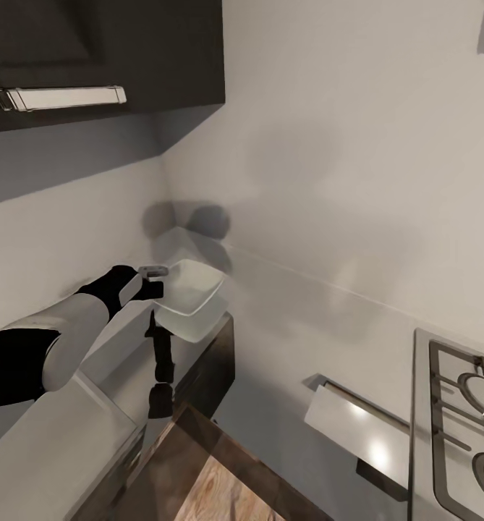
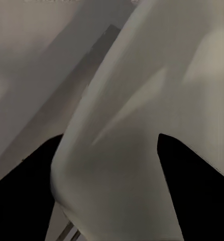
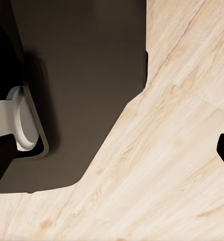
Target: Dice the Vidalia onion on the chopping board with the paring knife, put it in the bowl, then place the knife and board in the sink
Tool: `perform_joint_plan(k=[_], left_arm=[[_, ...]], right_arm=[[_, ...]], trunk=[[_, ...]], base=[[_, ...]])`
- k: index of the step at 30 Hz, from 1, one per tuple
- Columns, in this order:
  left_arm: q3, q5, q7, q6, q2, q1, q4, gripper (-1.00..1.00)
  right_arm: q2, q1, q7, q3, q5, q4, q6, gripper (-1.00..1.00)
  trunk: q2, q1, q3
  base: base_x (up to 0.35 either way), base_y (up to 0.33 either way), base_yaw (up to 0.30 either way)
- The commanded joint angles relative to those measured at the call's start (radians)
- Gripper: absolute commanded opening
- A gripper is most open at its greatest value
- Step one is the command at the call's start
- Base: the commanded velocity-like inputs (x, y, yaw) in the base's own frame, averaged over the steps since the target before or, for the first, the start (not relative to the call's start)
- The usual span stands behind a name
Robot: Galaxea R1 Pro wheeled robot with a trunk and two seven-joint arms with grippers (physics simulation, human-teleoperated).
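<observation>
Your left gripper (image 1: 153, 284) is clamped on the near rim of the bowl (image 1: 191, 298), lifted at about eight o'clock from frame centre in the head view, above the countertop (image 1: 46, 449) corner. Both fingers (image 2: 192, 181) flank the bowl (image 2: 137, 125) wall in the left wrist view. Stove grates (image 1: 462, 427) sit at four o'clock. Your right gripper's state cannot be judged; its camera faces pale wood floor (image 3: 167, 165).

No text, label, brand, number or sign can be read anywhere in these views. The bowl (image 1: 187, 299), the countertop (image 1: 299, 318) and the stove grate (image 1: 464, 427) carry plain, unmarked surfaces. The wall cabinet's handle (image 1: 59, 97) is bare as well.
</observation>
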Motion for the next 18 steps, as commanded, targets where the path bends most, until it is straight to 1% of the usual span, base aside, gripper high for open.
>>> perform_joint_plan(k=[1,8,13,18], left_arm=[[-0.014,0.002,0.002,0.006,0.001,0.000,-0.002,-1.00],[-0.010,0.002,0.002,0.008,0.000,0.000,-0.013,-1.00],[-0.012,0.003,0.005,0.015,-0.001,0.000,-0.082,-1.00],[-0.009,0.003,0.005,0.018,-0.001,0.000,-0.107,-1.00]], right_arm=[[0.000,-0.001,-0.004,-0.008,0.010,0.001,-0.003,1.00],[0.000,-0.001,-0.004,-0.008,0.010,0.001,-0.003,1.00],[0.000,-0.001,-0.004,-0.008,0.010,0.001,-0.003,1.00],[-0.001,-0.001,-0.004,-0.009,0.010,0.001,-0.005,1.00]], trunk=[[-0.001,0.000,-0.001],[-0.001,0.000,-0.001],[-0.001,0.000,-0.001],[-0.001,0.000,-0.001]], base=[[0.000,0.000,0.000],[0.000,0.000,0.000],[0.000,0.000,0.000],[0.000,0.000,0.000]])
